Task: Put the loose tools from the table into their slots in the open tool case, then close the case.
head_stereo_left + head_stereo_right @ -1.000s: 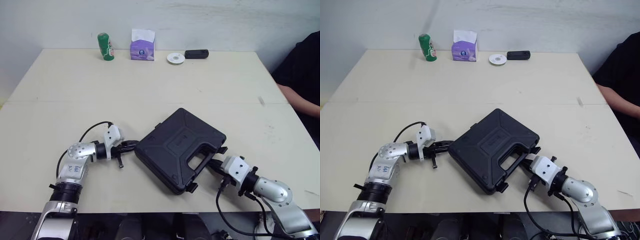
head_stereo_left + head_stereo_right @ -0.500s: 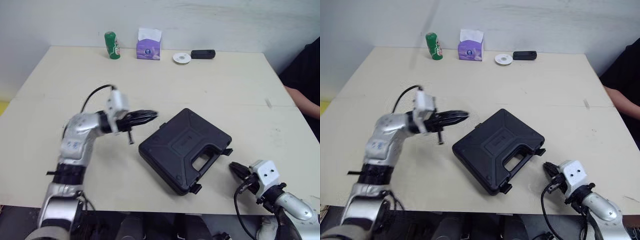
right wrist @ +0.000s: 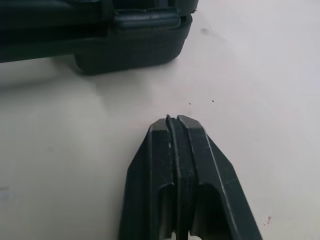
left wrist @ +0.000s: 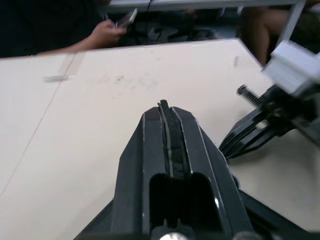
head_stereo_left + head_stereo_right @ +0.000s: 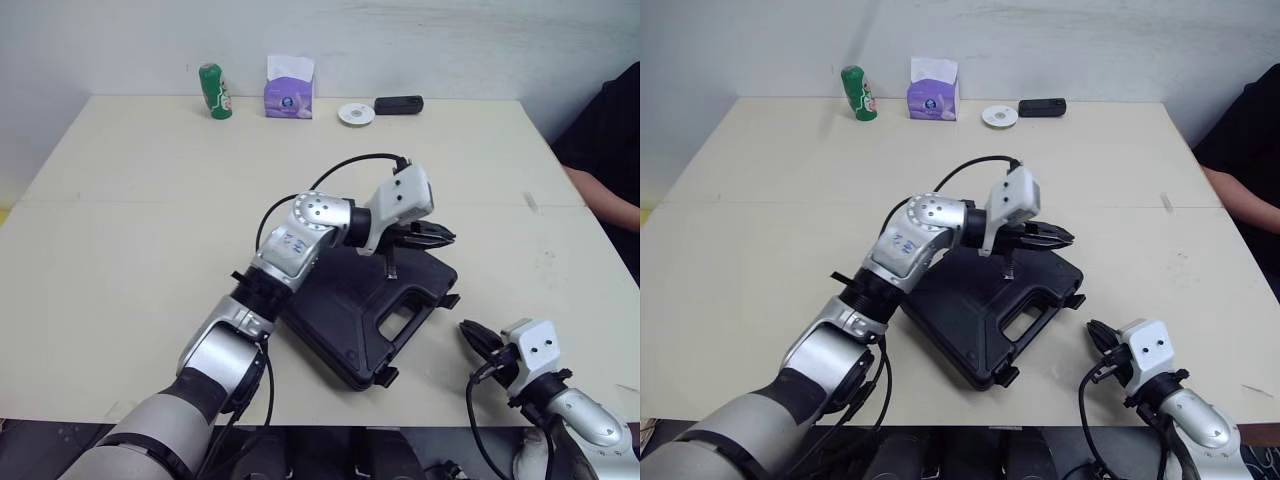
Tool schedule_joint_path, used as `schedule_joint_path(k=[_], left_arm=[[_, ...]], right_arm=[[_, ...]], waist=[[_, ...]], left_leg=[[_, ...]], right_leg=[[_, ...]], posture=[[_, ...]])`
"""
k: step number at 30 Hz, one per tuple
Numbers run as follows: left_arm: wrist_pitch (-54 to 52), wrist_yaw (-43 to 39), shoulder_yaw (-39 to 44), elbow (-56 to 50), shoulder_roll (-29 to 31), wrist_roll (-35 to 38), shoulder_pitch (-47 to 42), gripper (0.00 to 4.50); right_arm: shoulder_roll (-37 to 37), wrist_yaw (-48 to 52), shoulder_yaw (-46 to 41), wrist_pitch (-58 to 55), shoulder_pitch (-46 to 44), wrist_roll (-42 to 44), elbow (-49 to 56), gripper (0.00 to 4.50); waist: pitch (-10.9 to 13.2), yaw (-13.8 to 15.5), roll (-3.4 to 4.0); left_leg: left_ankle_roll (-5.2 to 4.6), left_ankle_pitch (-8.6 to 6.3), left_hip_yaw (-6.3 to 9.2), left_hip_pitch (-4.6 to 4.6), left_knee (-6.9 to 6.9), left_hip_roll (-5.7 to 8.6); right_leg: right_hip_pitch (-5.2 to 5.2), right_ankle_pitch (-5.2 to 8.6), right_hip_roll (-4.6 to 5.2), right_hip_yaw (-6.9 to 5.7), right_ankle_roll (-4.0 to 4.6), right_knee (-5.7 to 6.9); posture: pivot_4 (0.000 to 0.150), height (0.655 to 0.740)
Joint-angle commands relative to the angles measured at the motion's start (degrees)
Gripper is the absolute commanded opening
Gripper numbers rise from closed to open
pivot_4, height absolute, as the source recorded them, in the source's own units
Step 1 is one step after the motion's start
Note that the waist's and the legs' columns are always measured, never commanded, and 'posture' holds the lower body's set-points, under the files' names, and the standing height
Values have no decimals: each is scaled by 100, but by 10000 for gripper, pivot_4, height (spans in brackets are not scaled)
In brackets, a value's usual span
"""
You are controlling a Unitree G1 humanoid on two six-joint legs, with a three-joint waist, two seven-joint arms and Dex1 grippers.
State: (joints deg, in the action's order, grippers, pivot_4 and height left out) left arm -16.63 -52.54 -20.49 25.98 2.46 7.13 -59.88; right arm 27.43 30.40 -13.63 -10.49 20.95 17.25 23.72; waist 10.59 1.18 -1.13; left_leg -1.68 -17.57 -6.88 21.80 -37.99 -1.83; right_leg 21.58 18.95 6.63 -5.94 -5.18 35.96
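The black tool case (image 5: 340, 310) lies closed and flat on the table, handle (image 5: 405, 325) toward the front right. My left arm reaches across it, and my left gripper (image 5: 443, 237) hovers shut and empty over the case's far right corner. In the left wrist view its fingers (image 4: 166, 107) are pressed together above bare tabletop. My right gripper (image 5: 468, 332) sits low near the table's front right, a short way off the case's latch side, also shut on nothing. The right wrist view shows its closed fingers (image 3: 172, 121) pointing at the case's edge (image 3: 145, 20).
Along the far edge stand a green can (image 5: 211, 91), a purple tissue box (image 5: 287, 88), a white disc (image 5: 351, 114) and a small black device (image 5: 398, 105). A person (image 5: 610, 140) sits at the right side, holding a phone (image 4: 125, 19).
My left arm has swung from the case's left side across to above its far right corner. The right gripper pulled back from the handle earlier and now rests near the front edge.
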Motion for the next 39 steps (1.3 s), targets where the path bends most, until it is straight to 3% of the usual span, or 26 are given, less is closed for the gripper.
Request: schedule_joint_path(k=[1, 6, 15, 19, 22, 39], left_arm=[[-73, 92, -255, 217, -157, -316, 34, 0], [-109, 236, -701, 1013, -452, -814, 225, 0], [-274, 1, -1179, 1472, -354, -1288, 930, 0], [-399, 22, -1147, 1312, -255, -1297, 1192, 0], [-465, 34, -1128, 1184, -222, -1285, 1279, 0], [-548, 91, -1050, 976, -231, -1241, 1238, 0]], right_arm=[[-54, 13, 93, -76, 89, 91, 389, 775], [-104, -112, 124, -49, 14, -46, 309, 775], [-144, -471, -20, -138, -177, -178, 129, 775], [-138, -517, 1, -208, -274, -183, 100, 775], [-122, -505, -11, -250, -307, -139, 116, 775], [-22, -152, -69, -535, -161, 203, 438, 775]], waist=[[2, 2, 2], [1, 35, 2], [-107, 33, -15], [-174, 30, -31], [-202, 25, -20], [-225, 27, 13]], left_leg=[[0, 0, 1, 3, 0, 0], [-6, -3, 9, 18, -8, 4], [-6, -10, 30, 19, -8, 1], [-28, -31, 34, -4, -2, -6], [-32, -67, 40, -73, 12, -23], [-29, -73, 53, -64, 14, -28]], right_leg=[[3, 0, 0, -1, 1, 0], [8, 0, 7, -7, 0, -3], [-10, 2, 15, -25, 3, -19], [-33, 5, 12, -29, 9, -31], [-104, 13, 7, -34, 20, -58], [-102, 16, 7, -36, 25, -71]], posture=[[1500, 7400], [1500, 7400], [1500, 7400], [1500, 7400], [1500, 7400], [1500, 7400]])
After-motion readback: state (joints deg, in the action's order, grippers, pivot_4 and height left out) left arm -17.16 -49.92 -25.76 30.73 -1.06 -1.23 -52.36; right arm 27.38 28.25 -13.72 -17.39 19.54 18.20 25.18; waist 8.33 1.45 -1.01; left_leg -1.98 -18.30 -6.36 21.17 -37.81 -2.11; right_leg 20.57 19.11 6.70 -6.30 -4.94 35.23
